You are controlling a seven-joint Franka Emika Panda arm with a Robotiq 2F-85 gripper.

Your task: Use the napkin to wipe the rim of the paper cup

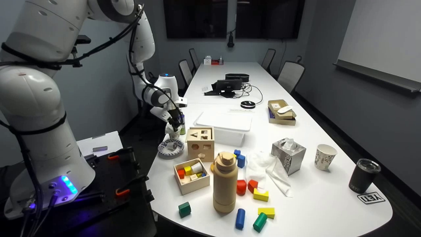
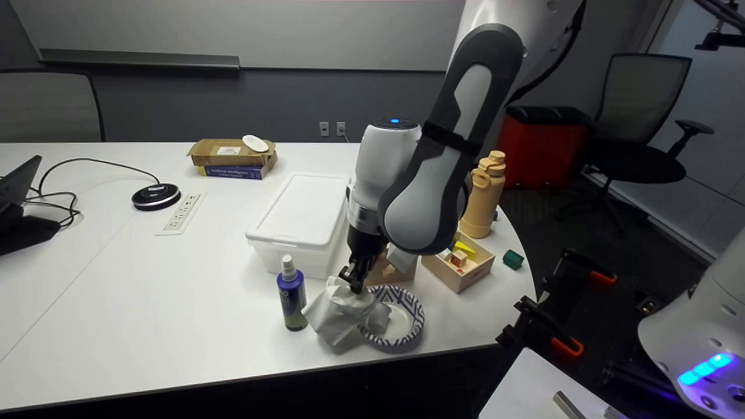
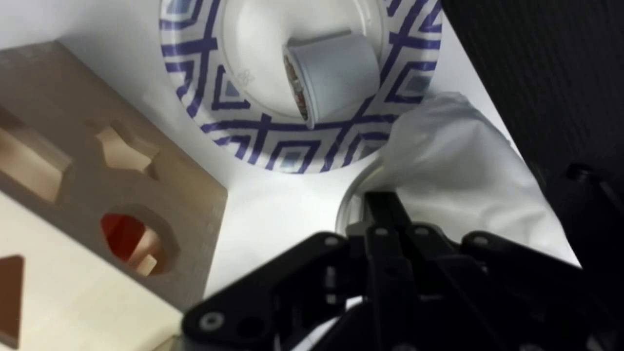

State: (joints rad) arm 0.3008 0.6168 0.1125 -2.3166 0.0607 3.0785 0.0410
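The gripper has its jaws pressed together, pinching the napkin, which drapes over part of the rim of the paper cup. In an exterior view, the paper cup stands on the left of the tabletop, just beyond the patterned paper plate and left of the wooden shape sorter.

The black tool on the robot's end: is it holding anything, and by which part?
A crumpled white paper napkin, pinched by its upper part in the black tool; the rest drapes loosely below.

The napkin is white, the hand black, the plate purple-patterned.
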